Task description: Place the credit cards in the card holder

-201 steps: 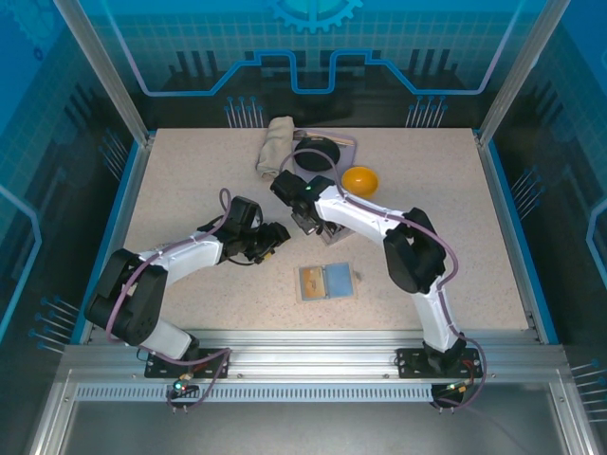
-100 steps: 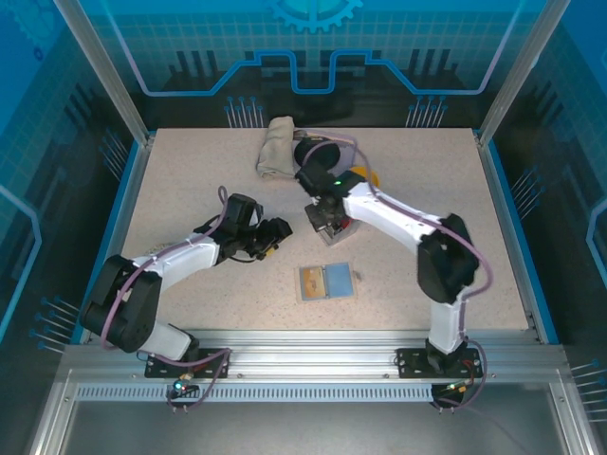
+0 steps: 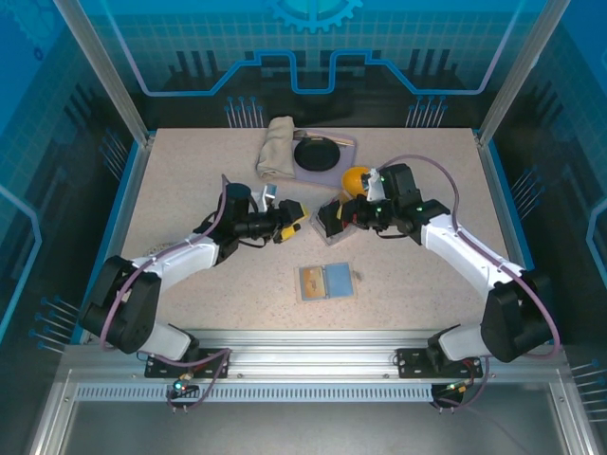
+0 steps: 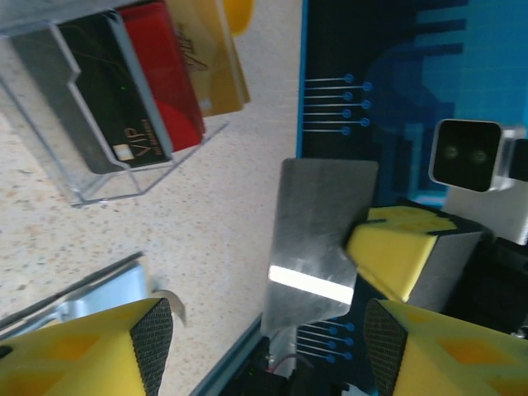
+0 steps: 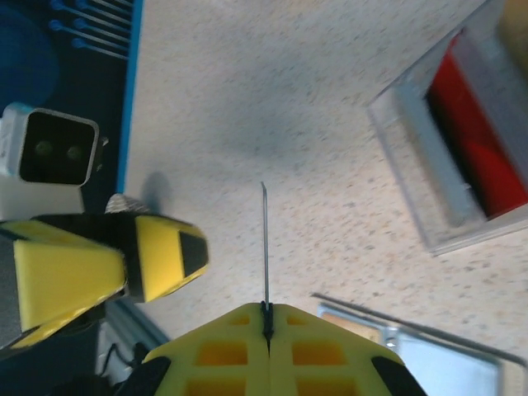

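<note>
My right gripper [image 3: 328, 217] is shut on a thin silvery-grey credit card [image 4: 318, 239], held up above the table; the card is edge-on [image 5: 266, 243] in the right wrist view. My left gripper [image 3: 293, 222] faces it, open, both pads still short of the card's free end and not touching it. Black, red and gold credit cards [image 4: 157, 78] stand in a clear box [image 4: 107, 186]. The card holder [image 3: 327, 282] lies open and flat nearer the arms, its grey-blue inside up.
An orange bowl [image 3: 359, 178], a black disc [image 3: 316, 153] and a folded beige cloth [image 3: 276, 147] sit at the back of the table. The blue table rim [image 4: 301, 74] is far behind the card.
The right arm swung out to the right and turned its gripper leftward, carrying the card up from the box. The left gripper moved up and right toward it and opened slightly.
</note>
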Robot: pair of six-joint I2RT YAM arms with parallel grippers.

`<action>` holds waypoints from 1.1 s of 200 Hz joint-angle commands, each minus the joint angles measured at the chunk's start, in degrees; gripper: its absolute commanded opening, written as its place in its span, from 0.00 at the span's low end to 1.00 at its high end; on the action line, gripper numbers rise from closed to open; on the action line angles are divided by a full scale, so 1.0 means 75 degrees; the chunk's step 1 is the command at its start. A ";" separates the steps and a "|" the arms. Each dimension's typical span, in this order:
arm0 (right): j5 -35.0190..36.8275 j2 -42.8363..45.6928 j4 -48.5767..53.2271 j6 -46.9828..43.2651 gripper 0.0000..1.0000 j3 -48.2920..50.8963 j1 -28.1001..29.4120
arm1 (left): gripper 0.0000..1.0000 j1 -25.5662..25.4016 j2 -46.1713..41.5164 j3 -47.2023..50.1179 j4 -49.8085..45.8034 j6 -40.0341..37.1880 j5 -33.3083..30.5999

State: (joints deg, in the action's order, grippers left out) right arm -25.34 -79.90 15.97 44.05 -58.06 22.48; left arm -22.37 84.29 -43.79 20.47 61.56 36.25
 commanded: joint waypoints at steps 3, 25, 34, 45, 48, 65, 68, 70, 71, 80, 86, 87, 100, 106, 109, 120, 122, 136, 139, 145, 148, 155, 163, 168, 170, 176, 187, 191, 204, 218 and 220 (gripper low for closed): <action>-0.1175 0.0270 -0.1337 0.0947 0.00 0.0164 -0.0138 | 0.66 -0.0136 0.0265 -0.0366 0.0774 0.0247 0.0646; -0.1438 0.0180 -0.1771 0.1260 0.00 0.0307 -0.0150 | 0.59 -0.0261 0.0384 -0.0484 0.0893 0.0310 0.0693; -0.1505 0.0125 -0.1894 0.1363 0.00 0.0335 -0.0153 | 0.54 -0.0286 0.0377 -0.0487 0.0997 0.0363 0.0686; -0.1554 0.0086 -0.1990 0.1437 0.00 0.0375 -0.0154 | 0.49 -0.0304 0.0360 -0.0479 0.1072 0.0389 0.0689; -0.1578 0.0066 -0.2016 0.1450 0.00 0.0379 -0.0150 | 0.47 -0.0295 0.0354 -0.0485 0.1084 0.0399 0.0697; -0.1599 -0.0005 -0.2023 0.1462 0.00 0.0383 -0.0162 | 0.38 -0.0291 0.0287 -0.0484 0.1115 0.0403 0.0687; -0.1603 -0.0019 -0.2015 0.1445 0.00 0.0385 -0.0161 | 0.36 -0.0298 0.0273 -0.0480 0.1123 0.0403 0.0685; -0.1610 -0.0031 -0.2012 0.1449 0.00 0.0389 -0.0161 | 0.34 -0.0298 0.0267 -0.0478 0.1123 0.0405 0.0686; -0.1606 -0.0038 -0.2012 0.1450 0.00 0.0386 -0.0161 | 0.34 -0.0298 0.0262 -0.0478 0.1124 0.0399 0.0686; -0.1603 -0.0078 -0.2006 0.1446 0.01 0.0421 -0.0173 | 0.29 -0.0290 0.0230 -0.0460 0.1125 0.0383 0.0675; -0.1588 -0.0092 -0.2001 0.1440 0.01 0.0447 -0.0184 | 0.25 -0.0294 0.0202 -0.0448 0.1123 0.0377 0.0654; -0.1589 -0.0098 -0.1994 0.1433 0.01 0.0450 -0.0190 | 0.25 -0.0296 0.0195 -0.0446 0.1125 0.0374 0.0647; -0.1546 -0.0138 -0.1897 0.1354 0.01 0.0455 -0.0184 | 0.19 -0.0287 0.0141 -0.0406 0.1115 0.0335 0.0599; -0.1523 -0.0160 -0.1796 0.1302 0.02 0.0453 -0.0184 | 0.17 -0.0286 0.0119 -0.0385 0.1103 0.0331 0.0584; -0.1495 -0.0163 -0.1750 0.1264 0.02 0.0453 -0.0186 | 0.16 -0.0279 0.0111 -0.0374 0.1103 0.0324 0.0571; -0.1476 -0.0186 -0.1672 0.1212 0.02 0.0485 -0.0194 | 0.15 -0.0285 0.0088 -0.0364 0.1101 0.0312 0.0572; -0.1473 -0.0195 -0.1672 0.1206 0.02 0.0490 -0.0202 | 0.14 -0.0286 0.0092 -0.0367 0.1117 0.0312 0.0578; -0.1532 -0.0244 -0.1694 0.1210 0.02 0.0549 -0.0208 | 0.11 -0.0284 0.0055 -0.0363 0.1161 0.0325 0.0603; -0.1549 -0.0255 -0.1701 0.1211 0.02 0.0553 -0.0210 | 0.10 -0.0279 0.0047 -0.0364 0.1170 0.0323 0.0613; -0.1569 -0.0285 -0.1729 0.1222 0.03 0.0589 -0.0213 | 0.07 -0.0286 0.0025 -0.0361 0.1173 0.0319 0.0614; -0.1568 -0.0291 -0.1730 0.1223 0.03 0.0591 -0.0209 | 0.05 -0.0282 0.0014 -0.0361 0.1178 0.0314 0.0620; -0.1569 -0.0312 -0.1730 0.1225 0.03 0.0616 -0.0208 | 0.03 -0.0287 -0.0006 -0.0366 0.1197 0.0323 0.0638; -0.1537 -0.0327 -0.1722 0.1219 0.04 0.0645 -0.0208 | 0.00 -0.0281 -0.0033 -0.0364 0.1189 0.0313 0.0647; -0.1531 -0.0334 -0.1701 0.1205 0.05 0.0651 -0.0219 | 0.00 -0.0287 -0.0047 -0.0364 0.1159 0.0320 0.0640; -0.1525 -0.0329 -0.1688 0.1193 0.05 0.0652 -0.0220 | 0.00 -0.0287 -0.0056 -0.0361 0.1137 0.0320 0.0640; -0.1503 -0.0333 -0.1639 0.1138 0.07 0.0652 -0.0220 | 0.00 -0.0285 -0.0076 -0.0366 0.1053 0.0305 0.0612; -0.1298 -0.0302 -0.1280 0.0950 0.14 0.0613 -0.0214 | 0.00 -0.0282 -0.0129 -0.0351 0.0856 0.0231 0.0532; -0.1161 -0.0279 -0.1065 0.0821 0.16 0.0594 -0.0203 | 0.00 -0.0281 -0.0151 -0.0333 0.0763 0.0186 0.0487; -0.0410 -0.0191 0.0008 0.0212 0.24 0.0419 -0.0143 | 0.00 -0.0279 -0.0255 -0.0245 0.0318 -0.0062 0.0290; 0.0739 -0.0184 0.1278 -0.0575 0.34 0.0204 0.0050 | 0.00 -0.0316 -0.0382 -0.0078 -0.0273 -0.0438 -0.0055; 0.0932 -0.0201 0.1439 -0.0661 0.34 0.0174 0.0085 | 0.00 -0.0329 -0.0401 -0.0050 -0.0354 -0.0503 -0.0114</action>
State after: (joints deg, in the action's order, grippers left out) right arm -31.55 -81.38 8.88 49.21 -54.50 21.28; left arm -24.45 84.44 -45.80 24.58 63.20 39.24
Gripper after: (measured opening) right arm 0.289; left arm 0.061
